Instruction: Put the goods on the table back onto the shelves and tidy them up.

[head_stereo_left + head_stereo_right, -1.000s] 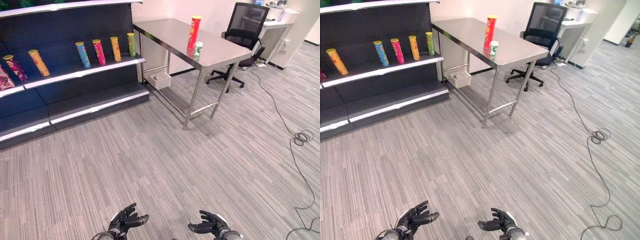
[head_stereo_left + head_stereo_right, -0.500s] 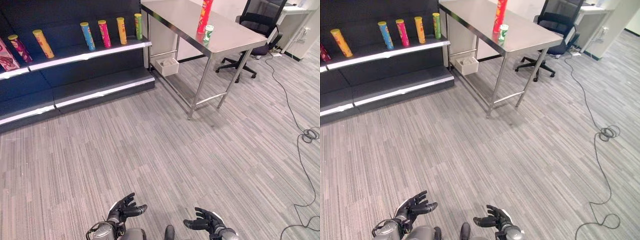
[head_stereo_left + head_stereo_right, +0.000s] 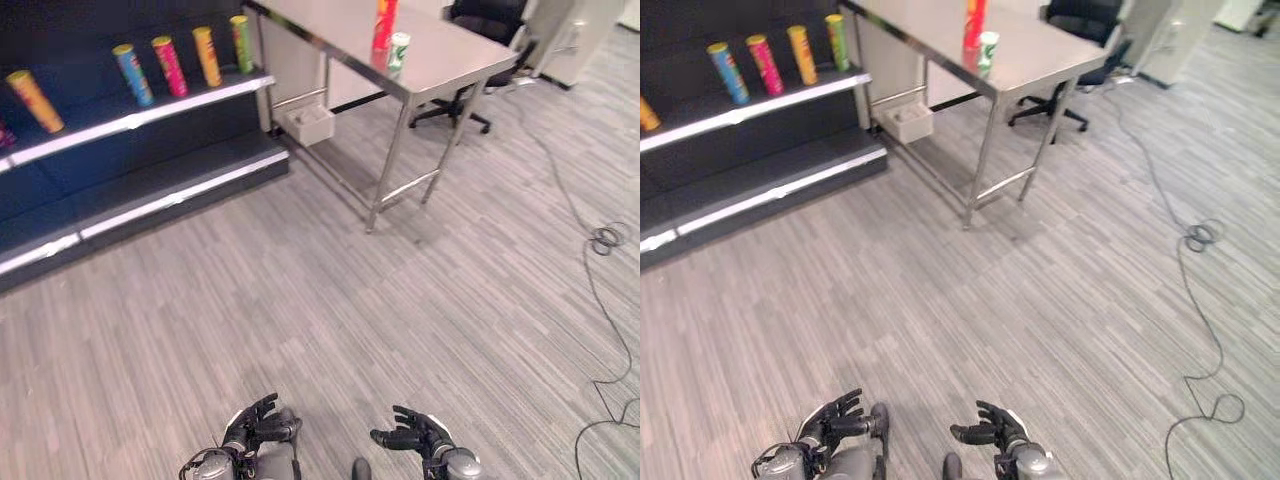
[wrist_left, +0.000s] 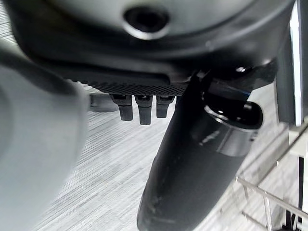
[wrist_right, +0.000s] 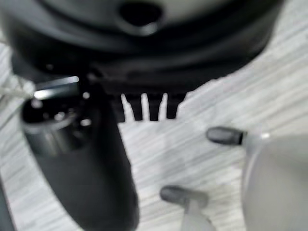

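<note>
Left eye view: steel table point(image 3: 440, 62) stands far across the grey floor, a tall red crisp tube point(image 3: 384, 22) and a small green-and-white cup point(image 3: 399, 50) upright near its front edge, just beside each other.
Shelves: dark shelving unit point(image 3: 150, 115) left of the table, a row of coloured tubes point(image 3: 170, 65) standing on its upper board.
Right eye view: left hand point(image 3: 835, 417) and right hand point(image 3: 990, 428) low in front, fingers loosely spread, holding nothing.
Change: against half a second ago the whole picture has swung and dipped, so the camera moved; goods stay put, hands keep the same relaxed pose.
Meaning: I'd say the robot is walking up; nothing picked yet.
Left wrist view: fingers point(image 4: 139, 108) hang straight over floor.
Right wrist view: fingers point(image 5: 149, 109) straight, empty.
</note>
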Tool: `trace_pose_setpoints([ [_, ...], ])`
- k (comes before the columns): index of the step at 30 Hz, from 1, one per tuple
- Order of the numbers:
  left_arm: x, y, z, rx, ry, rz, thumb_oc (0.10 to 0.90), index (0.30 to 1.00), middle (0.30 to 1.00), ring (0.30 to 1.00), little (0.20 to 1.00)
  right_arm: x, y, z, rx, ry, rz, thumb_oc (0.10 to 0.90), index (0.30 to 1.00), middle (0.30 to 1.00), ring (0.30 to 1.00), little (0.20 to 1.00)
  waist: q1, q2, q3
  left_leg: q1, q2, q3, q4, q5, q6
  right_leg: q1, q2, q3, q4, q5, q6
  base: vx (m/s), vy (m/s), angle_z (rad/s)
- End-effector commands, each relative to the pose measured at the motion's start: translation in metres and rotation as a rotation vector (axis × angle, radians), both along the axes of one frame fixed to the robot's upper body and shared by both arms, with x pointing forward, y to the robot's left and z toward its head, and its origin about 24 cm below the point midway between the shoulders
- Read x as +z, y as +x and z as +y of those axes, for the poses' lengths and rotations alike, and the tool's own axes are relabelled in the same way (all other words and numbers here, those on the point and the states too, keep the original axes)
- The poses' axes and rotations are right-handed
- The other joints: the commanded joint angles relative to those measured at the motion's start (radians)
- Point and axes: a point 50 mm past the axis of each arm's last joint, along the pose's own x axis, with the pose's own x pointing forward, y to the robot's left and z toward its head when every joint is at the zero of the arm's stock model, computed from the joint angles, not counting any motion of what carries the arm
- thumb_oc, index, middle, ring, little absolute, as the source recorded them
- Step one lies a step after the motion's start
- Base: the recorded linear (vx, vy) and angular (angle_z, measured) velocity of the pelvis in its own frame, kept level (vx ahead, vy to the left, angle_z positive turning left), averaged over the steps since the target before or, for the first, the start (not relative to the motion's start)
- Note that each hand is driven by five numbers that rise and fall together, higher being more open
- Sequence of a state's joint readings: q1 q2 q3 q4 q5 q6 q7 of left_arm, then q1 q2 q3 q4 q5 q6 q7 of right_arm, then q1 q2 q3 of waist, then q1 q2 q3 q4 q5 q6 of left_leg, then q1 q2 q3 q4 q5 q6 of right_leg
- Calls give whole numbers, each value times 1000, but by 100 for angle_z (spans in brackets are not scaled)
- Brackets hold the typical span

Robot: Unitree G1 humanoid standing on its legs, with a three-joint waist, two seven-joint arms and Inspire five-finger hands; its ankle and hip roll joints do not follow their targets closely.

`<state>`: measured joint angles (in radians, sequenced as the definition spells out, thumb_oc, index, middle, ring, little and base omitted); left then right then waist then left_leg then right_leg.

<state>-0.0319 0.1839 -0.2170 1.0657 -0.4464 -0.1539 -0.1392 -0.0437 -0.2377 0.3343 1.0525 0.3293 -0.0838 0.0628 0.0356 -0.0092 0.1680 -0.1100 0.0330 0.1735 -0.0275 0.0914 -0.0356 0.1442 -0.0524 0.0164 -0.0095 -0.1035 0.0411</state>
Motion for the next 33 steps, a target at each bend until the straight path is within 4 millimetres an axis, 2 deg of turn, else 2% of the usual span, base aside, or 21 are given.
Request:
trace_pose_setpoints([
  [1, 15, 21, 9, -27, 58, -134, 800, 900, 900, 900, 900, 13, 25, 4, -18, 34, -124, 800, 900, 900, 900, 900, 22, -49, -89, 11, -45, -4, -60, 40, 37, 48, -20, -4, 203, 99, 117, 163, 105, -48],
  [2, 15, 21, 9, -27, 57, -134, 800, 900, 900, 900, 900, 13, 25, 4, -18, 33, -124, 800, 900, 900, 900, 900, 23, -47, -91, 8, -42, -3, -60, 41, 36, 45, -18, -3, 203, 102, 116, 127, 108, -56],
  [4, 19, 26, 11, -20, 65, -155, 800, 900, 900, 900, 900, 18, 33, 1, -38, 30, -160, 800, 900, 900, 900, 900, 17, -44, -69, 53, -67, -13, -60, 8, 68, -61, -31, 6, 420, 267, 162, 152, 177, -23],
  [5, 21, 29, 13, -4, 68, -170, 800, 900, 900, 900, 900, 21, 37, -2, -59, 27, -182, 800, 900, 900, 900, 900, 11, -34, -50, 82, -71, -17, -60, -6, 80, -113, -46, -22, 509, 315, 163, 233, 303, 13],
  [6, 24, 32, 20, 10, 85, -187, 800, 900, 900, 900, 900, 25, 42, -4, -83, 26, -210, 800, 900, 900, 900, 900, -6, -10, -27, 123, -69, -27, -60, -30, 93, -190, -62, -73, 629, 309, 139, 260, 300, 20],
  [7, 26, 33, 23, 20, 91, -194, 800, 900, 900, 900, 900, 27, 43, -6, -101, 27, -220, 800, 900, 900, 900, 900, -12, 2, -22, 139, -62, -26, -60, -43, 95, -231, -76, -99, 634, 289, 128, 290, 231, 14],
  [9, 26, 34, 25, 22, 96, -197, 800, 900, 900, 900, 900, 27, 42, -8, -104, 26, -225, 800, 900, 900, 900, 900, -23, 4, -19, 158, -65, -36, -60, -52, 94, -251, -89, -123, 617, 253, 119, 222, 59, 15],
  [10, 30, 38, 28, 31, 103, -220, 800, 900, 900, 900, 900, 31, 45, -9, -101, 23, -250, 800, 900, 900, 900, 900, -39, 9, -8, 186, -66, -59, -60, -68, 87, -298, -82, -149, 513, 204, 105, 266, -12, 27],
  [12, 34, 44, 29, 31, 109, -242, 800, 900, 900, 900, 900, 31, 44, -12, -111, 20, -251, 800, 900, 900, 900, 900, -54, 4, 5, 216, -79, -83, -60, -92, 81, -321, -79, -144, 330, 212, 110, 276, -31, 30],
  [13, 34, 44, 29, 31, 108, -242, 800, 900, 900, 900, 900, 31, 44, -12, -111, 20, -251, 800, 900, 900, 900, 900, -54, 4, 6, 217, -79, -83, -60, -92, 81, -319, -78, -144, 329, 213, 110, 215, -44, 26],
  [16, 37, 49, 28, 32, 107, -263, 800, 900, 900, 900, 900, 30, 42, -12, -108, 16, -246, 800, 900, 900, 900, 900, -79, -17, 10, 276, -96, -109, -60, -148, 67, -361, -72, -104, 42, 297, 149, 338, -65, 25],
  [21, 38, 50, 27, 27, 105, -269, 800, 900, 900, 900, 900, 29, 41, -12, -100, 12, -240, 800, 900, 900, 900, 900, -83, -19, 13, 292, -95, -118, -60, -157, 61, -361, -76, -109, -2, 315, 161, 211, -46, 15],
  [22, 36, 50, 18, 22, 72, -273, 800, 900, 900, 900, 900, 23, 33, -11, -74, 0, -195, 800, 900, 900, 900, 900, -95, -24, -6, 377, -78, -156, -60, -223, 38, -438, -84, -142, -78, 335, 196, 843, -215, 23],
  [24, 32, 46, 10, 5, 58, -252, 800, 900, 900, 900, 900, 17, 21, -14, -62, -9, -148, 800, 900, 900, 900, 900, -99, -32, -38, 435, -59, -195, -60, -244, 29, -388, -95, -180, -78, 355, 181, 832, -248, 35],
  [26, 31, 43, 7, 8, 46, -246, 800, 900, 900, 900, 900, 16, 19, -14, -61, -6, -141, 800, 900, 900, 900, 900, -100, -33, -48, 459, -45, -188, -60, -247, 23, -367, -82, -198, -78, 367, 173, 418, -184, 50],
  [28, 30, 44, 2, 15, 26, -245, 800, 900, 900, 900, 900, 15, 17, -17, -68, -7, -132, 800, 900, 900, 900, 900, -115, -19, -68, 453, -1, -204, -19, -211, -9, -333, -52, -186, -78, 352, 150, 367, -195, 5],
  [29, 30, 44, 2, 15, 26, -245, 800, 900, 900, 900, 900, 15, 17, -17, -68, -7, -132, 800, 900, 900, 900, 900, -115, -19, -68, 453, -1, -204, -19, -211, -9, -333, -52, -186, -78, 352, 150, 504, -341, -9],
  [30, 31, 45, 1, 53, -13, -250, 800, 900, 900, 900, 900, 18, 20, -20, -57, -17, -143, 800, 900, 900, 900, 900, -119, -11, -75, 384, 43, -212, 213, -54, -87, -274, -24, -211, -78, 318, 104, 365, -262, 24],
  [31, 31, 45, 1, 53, -13, -250, 800, 900, 900, 900, 900, 18, 20, -20, -57, -17, -143, 800, 900, 900, 900, 900, -120, -10, -75, 381, 44, -214, 216, -56, -87, -274, -24, -213, -78, 318, 104, 560, -465, 40],
  [32, 33, 48, 2, 53, -10, -258, 800, 900, 900, 900, 900, 20, 22, -20, -49, -12, -154, 800, 900, 900, 900, 900, -116, -29, -57, 265, 66, -189, 461, 85, -134, -211, -16, -224, -78, 263, 61, 194, -205, 53],
  [33, 33, 48, 2, 53, -11, -258, 800, 900, 900, 900, 900, 20, 22, -20, -49, -12, -154, 800, 900, 900, 900, 900, -118, -27, -56, 262, 68, -191, 468, 81, -135, -211, -14, -226, -78, 262, 61, 287, -330, 18],
])
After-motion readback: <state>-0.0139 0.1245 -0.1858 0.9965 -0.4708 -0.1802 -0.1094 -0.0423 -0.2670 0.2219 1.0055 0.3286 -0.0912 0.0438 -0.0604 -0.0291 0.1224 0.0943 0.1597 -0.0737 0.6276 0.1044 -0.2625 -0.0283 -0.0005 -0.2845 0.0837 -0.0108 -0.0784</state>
